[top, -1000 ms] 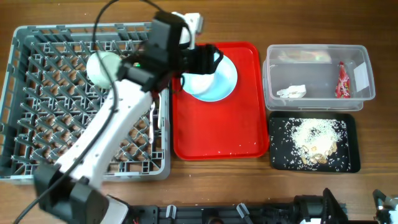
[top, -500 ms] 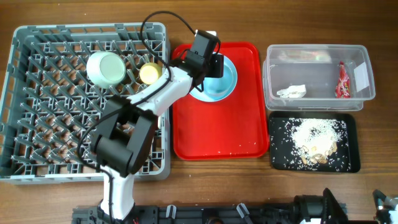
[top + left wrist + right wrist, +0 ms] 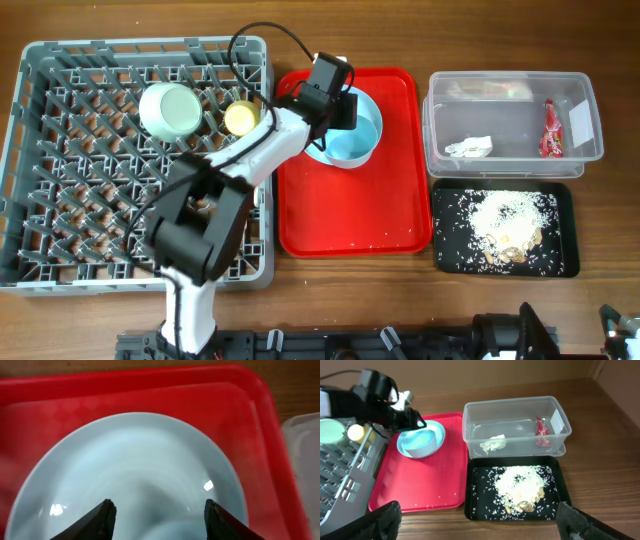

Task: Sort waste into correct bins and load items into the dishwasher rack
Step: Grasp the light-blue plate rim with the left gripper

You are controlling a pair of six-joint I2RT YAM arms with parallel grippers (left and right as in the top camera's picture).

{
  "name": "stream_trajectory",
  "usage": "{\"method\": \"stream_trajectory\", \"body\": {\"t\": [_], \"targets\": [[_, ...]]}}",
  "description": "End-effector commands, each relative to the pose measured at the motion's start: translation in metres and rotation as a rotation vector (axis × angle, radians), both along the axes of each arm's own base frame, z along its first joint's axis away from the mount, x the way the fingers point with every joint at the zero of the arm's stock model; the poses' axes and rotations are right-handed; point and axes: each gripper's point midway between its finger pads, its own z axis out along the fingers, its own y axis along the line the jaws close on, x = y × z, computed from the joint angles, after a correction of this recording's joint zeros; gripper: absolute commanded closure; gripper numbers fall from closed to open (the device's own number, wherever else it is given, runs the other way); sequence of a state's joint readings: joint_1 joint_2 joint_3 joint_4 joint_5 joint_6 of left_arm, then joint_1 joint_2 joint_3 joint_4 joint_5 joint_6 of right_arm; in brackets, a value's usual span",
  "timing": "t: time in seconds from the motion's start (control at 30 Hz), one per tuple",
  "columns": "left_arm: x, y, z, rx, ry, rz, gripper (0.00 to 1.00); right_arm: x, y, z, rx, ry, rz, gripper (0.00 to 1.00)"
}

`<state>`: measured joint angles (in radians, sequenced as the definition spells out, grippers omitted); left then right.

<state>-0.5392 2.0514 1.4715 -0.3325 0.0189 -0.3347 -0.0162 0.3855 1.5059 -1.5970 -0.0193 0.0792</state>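
Observation:
My left gripper (image 3: 342,108) (image 3: 159,507) is open, its fingers just above the inside of the round pale-blue plate (image 3: 358,140) (image 3: 140,460) (image 3: 422,442), which sits at the back of the red tray (image 3: 350,215). A pale teal bowl (image 3: 172,110) and the small yellow cup (image 3: 240,118) stand in the grey dishwasher rack (image 3: 145,45). The clear tub (image 3: 510,78) holds the white tissue (image 3: 468,148) and the red wrapper (image 3: 548,130). The black tray (image 3: 450,255) holds rice and brown scraps (image 3: 505,222). My right gripper (image 3: 480,515) is open and empty, near the table's front edge.
The front of the red tray (image 3: 420,485) is bare. The tub (image 3: 515,410) and the black tray (image 3: 475,505) sit close together right of it. The rack fills the left side of the table.
My left arm has come down over the plate on the red tray, uncovering the yellow cup in the rack. The right arm has not moved.

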Motion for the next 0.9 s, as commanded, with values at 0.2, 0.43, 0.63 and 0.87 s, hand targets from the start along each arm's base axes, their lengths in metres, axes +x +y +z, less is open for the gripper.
{"method": "stream_trajectory", "body": {"t": [0.2, 0.43, 0.63, 0.87], "targets": [[-0.083, -0.036, 0.094, 0.016, -0.049, -0.22, 0.42, -0.002, 0.002, 0.0, 0.009, -0.011, 0.008, 0.0], [-0.104, -0.033, 0.042, 0.192, 0.047, -0.39, 0.41, -0.002, 0.002, 0.0, 0.009, -0.011, 0.007, 0.0], [-0.096, -0.024, 0.016, 0.204, 0.095, -0.419, 0.48, -0.002, 0.002, 0.0, 0.009, -0.011, 0.008, 0.0], [-0.105, -0.031, -0.007, 0.199, 0.155, -0.45, 0.62, -0.002, 0.002, 0.0, 0.009, -0.011, 0.008, 0.0]]}}
